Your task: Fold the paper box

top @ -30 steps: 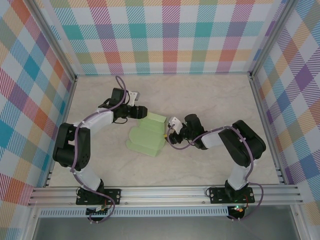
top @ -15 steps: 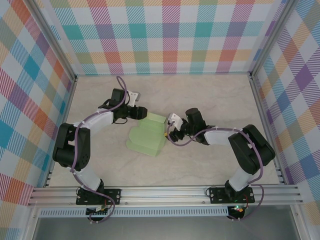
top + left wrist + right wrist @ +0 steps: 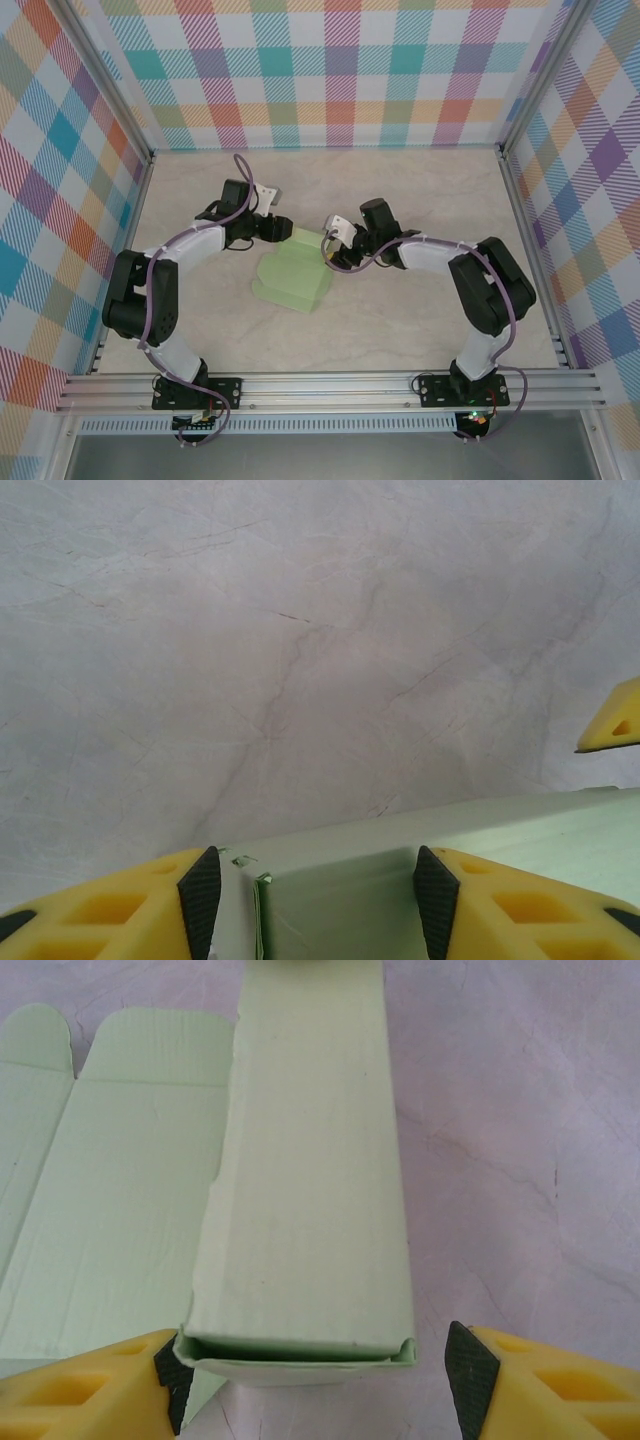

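Pale-green paper box [image 3: 292, 272] flat on the table [image 3: 420, 190], between the two claws. Looks partly folded: one long strip already turned up into a narrow sleeve [image 3: 310, 1160] along the box's far edge, seen end-on in the right wrist view with its mouth unclosed; on the box's near side, wide panels with rounded flaps [image 3: 150, 1030] still spread flat. Left claw [image 3: 285, 228] at the box's far left end, jaws about half apart with a raised fold of card [image 3: 400, 870] between the black pads [image 3: 200, 895]; cannot tell whether gripping or merely straddling. Right claw [image 3: 328, 252] at the box's far right end, jaws wide either side of the sleeve's mouth, one pad touching a corner, clear gap at the other, so holding nothing. Judged well short of halfway. Remaining, by the look of it: wrapping the flat panels round, closing the long seam, then tucking in the end flaps at both ends.
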Tool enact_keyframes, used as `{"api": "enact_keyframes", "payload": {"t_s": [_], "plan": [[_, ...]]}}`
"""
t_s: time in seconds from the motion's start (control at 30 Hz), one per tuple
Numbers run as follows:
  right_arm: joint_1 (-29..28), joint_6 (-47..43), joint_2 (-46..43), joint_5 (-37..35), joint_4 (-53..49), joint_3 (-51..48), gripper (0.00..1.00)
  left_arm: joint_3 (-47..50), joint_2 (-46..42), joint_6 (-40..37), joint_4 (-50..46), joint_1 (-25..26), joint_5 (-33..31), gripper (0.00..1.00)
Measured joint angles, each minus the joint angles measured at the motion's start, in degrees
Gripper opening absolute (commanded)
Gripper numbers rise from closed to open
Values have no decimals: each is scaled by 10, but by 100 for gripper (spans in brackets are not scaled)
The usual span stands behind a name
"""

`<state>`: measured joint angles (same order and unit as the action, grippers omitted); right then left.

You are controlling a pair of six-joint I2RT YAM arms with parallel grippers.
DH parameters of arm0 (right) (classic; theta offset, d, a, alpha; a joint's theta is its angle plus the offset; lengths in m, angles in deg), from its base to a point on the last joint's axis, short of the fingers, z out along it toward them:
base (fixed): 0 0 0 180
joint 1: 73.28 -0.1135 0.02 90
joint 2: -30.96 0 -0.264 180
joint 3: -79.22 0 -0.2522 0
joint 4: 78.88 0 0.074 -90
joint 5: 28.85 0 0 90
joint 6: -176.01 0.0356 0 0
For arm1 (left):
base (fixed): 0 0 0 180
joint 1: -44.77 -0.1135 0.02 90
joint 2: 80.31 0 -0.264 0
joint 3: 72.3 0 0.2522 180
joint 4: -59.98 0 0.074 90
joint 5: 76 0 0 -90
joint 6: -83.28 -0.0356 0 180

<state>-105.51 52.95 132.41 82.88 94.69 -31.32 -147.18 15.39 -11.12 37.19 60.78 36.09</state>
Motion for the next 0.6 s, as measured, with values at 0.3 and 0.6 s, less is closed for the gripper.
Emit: {"api": "enact_keyframes", "payload": {"t_s": [0.3, 0.6], "plan": [[0, 2, 19, 0, -1, 11, 66, -2, 0, -2, -5, 5, -10, 55], [-1, -6, 21, 5, -13, 28, 55, -10, 2, -1, -15, 9, -18, 54]]}}
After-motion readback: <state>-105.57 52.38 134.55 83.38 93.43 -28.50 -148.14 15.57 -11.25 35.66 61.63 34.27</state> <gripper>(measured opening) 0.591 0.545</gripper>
